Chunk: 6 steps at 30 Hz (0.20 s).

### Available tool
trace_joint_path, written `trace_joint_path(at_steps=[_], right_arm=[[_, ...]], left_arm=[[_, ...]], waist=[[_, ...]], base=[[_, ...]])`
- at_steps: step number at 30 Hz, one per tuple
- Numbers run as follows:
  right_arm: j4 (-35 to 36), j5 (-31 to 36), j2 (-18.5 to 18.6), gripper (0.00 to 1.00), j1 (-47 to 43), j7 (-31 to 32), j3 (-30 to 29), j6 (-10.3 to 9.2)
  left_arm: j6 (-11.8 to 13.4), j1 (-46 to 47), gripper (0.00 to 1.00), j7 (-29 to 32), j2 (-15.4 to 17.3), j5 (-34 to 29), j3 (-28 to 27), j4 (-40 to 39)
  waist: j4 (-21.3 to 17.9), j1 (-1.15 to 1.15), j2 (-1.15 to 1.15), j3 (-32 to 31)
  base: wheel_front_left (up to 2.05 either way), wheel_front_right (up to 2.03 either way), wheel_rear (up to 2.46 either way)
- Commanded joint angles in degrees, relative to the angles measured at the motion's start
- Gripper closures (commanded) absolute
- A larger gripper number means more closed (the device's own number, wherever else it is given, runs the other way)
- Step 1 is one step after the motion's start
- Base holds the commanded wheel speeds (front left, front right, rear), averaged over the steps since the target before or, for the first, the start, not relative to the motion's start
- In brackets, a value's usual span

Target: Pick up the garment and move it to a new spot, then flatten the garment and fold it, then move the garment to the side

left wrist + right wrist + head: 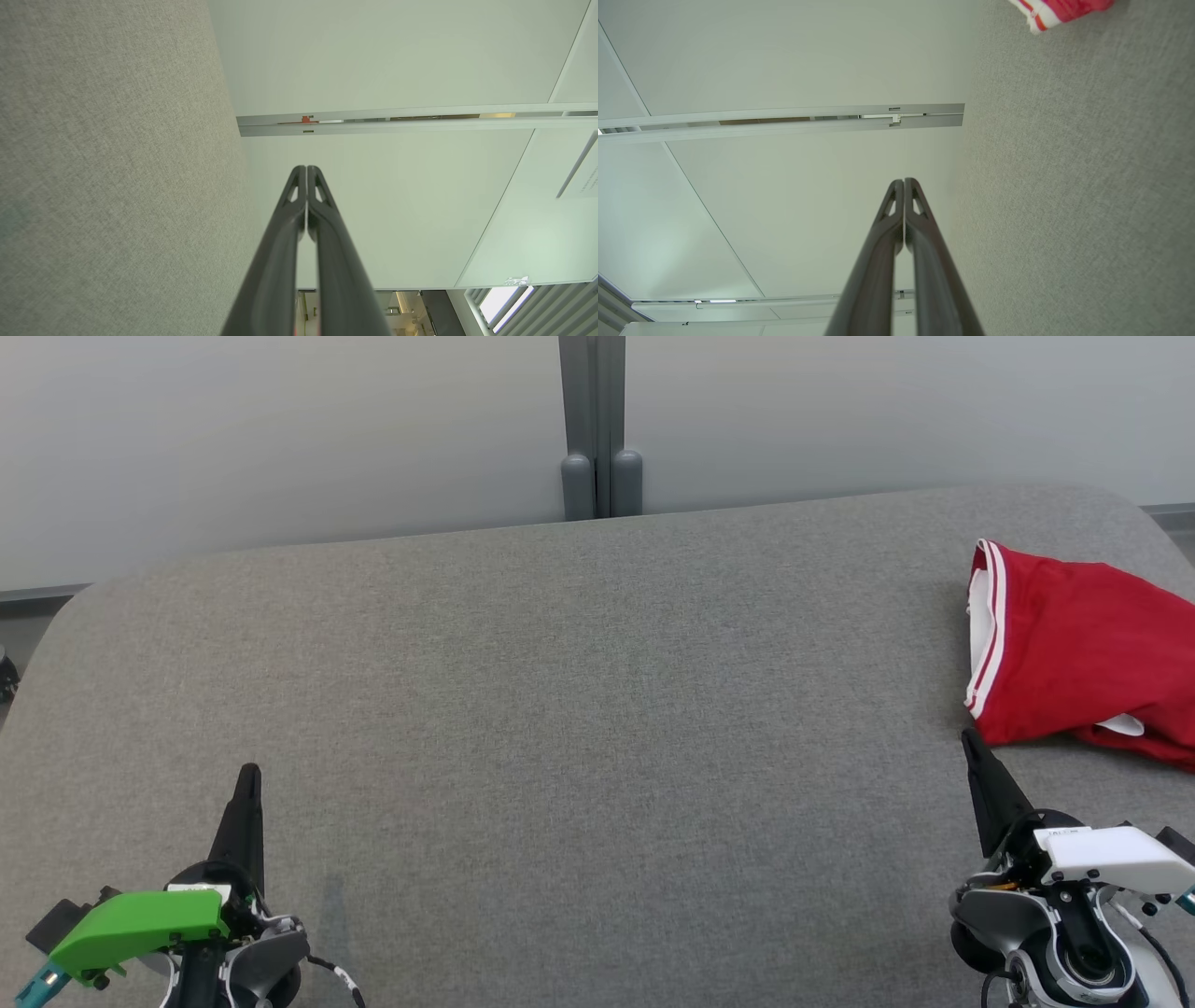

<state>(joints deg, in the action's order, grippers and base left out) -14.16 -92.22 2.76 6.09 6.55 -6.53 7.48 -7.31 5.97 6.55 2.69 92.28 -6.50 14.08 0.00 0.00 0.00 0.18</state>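
Observation:
A red garment with white trim lies folded at the far right of the grey fabric table; its striped edge also shows at the top of the right wrist view. My right gripper is shut and empty, its tip just in front of the garment's near left corner, apart from it. At the lower left, my left gripper rests shut and empty over bare table. In both wrist views the fingers are pressed together.
A pale wall panel with a grey post runs behind the table's far edge. The table's corners are rounded, and the garment reaches the right border of the head view.

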Motion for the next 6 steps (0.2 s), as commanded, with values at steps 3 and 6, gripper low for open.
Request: trace_joint_path(at_steps=[3,6], right_arm=[[0.3,-0.4,0.2,1.0,0.3,0.2,-0.1,0.02],[0.3,-0.4,0.2,1.0,0.3,0.2,-0.1,0.02]], left_arm=[[-0.3,0.7,1.0,0.2,0.4,0.2,-0.1,0.0],[-0.3,0.7,1.0,0.2,0.4,0.2,-0.1,0.0]], waist=[[0.0,0.0,0.0,0.0],[0.0,0.0,0.0,0.0]], base=[[0.0,0.0,0.0],[0.0,0.0,0.0]])
